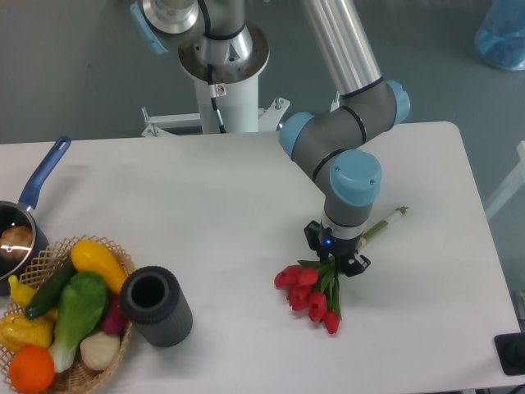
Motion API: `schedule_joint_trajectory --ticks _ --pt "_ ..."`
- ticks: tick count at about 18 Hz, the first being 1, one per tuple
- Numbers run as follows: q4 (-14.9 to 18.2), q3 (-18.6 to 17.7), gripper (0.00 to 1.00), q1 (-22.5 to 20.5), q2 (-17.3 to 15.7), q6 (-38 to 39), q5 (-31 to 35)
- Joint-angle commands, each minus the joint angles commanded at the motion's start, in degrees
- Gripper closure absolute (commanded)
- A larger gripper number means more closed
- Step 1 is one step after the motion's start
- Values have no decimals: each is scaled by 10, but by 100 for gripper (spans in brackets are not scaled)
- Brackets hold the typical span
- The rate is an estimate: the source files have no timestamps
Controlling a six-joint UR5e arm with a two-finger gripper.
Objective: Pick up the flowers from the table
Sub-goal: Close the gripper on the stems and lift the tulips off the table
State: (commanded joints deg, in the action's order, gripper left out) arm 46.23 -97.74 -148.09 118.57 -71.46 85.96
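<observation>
The arm's black two-finger gripper (pixel 338 263) sits down over the green stems of the red-budded tulip flowers (pixel 312 297) on the white matte table (pixel 205 213), buds fanning toward seven o'clock; jaw width and grasp can't be told.

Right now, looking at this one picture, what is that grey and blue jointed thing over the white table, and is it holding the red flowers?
That is a robot arm, filmed by a single fixed camera looking down from the front. At its end is a gripper with two fingers, lowered onto the flowers, a bunch of red tulips lying on the table. The arm hides the fingers, so I cannot tell whether they have closed on the stems. At the left stand a dark cylinder, a basket of vegetables and a pan with a blue handle.
</observation>
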Motion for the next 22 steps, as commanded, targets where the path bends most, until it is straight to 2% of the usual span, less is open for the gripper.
schedule_joint_trajectory --ticks 4,6,8,10,12,14,16,19,22 --pt "2 38 100 -6 -15 4 -1" --pt "2 54 100 -6 -18 29 -2" --pt "2 80 100 -8 -20 61 -11" --pt "3 99 100 -17 -16 62 -40" --pt "4 104 100 -22 -16 62 -67" --pt "4 117 100 -25 -19 65 -67" --pt "10 136 97 -32 -18 63 -64" --pt "11 142 96 -30 -17 65 -62" --pt "27 144 96 -29 -31 63 -35"
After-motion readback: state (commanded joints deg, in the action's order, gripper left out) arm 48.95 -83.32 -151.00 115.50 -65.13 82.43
